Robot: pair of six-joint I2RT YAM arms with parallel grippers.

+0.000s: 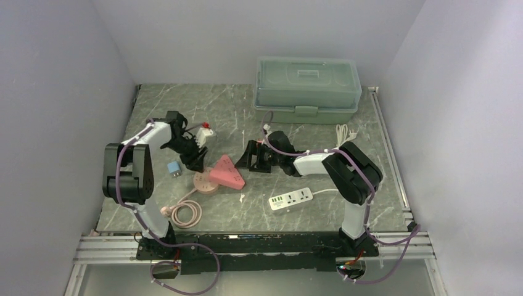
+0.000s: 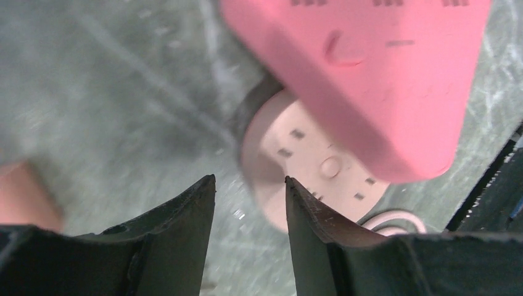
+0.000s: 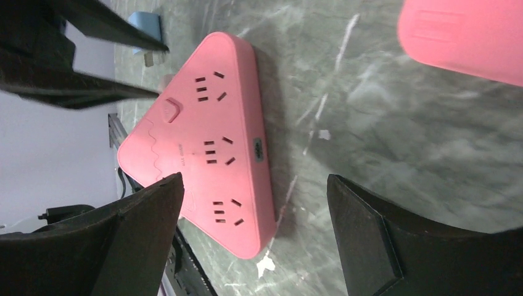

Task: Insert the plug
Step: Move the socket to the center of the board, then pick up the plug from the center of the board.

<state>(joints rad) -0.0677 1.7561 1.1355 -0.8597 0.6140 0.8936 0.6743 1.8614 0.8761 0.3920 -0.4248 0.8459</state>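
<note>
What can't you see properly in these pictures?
- Round pink socket: left wrist view, the triangular pink strip covers part of it, and it is blurred.
- Blue plug: right wrist view, partly behind the dark left arm.
- White power strip: top view, holes too small to count.
- Pink shape: right wrist view, cut off by the corner; unclear what it is.

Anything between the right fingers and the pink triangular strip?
Nothing visible. In the right wrist view the right fingers stand open, with the pink triangular strip lying on the table right ahead of them. The left arm sits beyond the strip's far corner, not in between.
</note>
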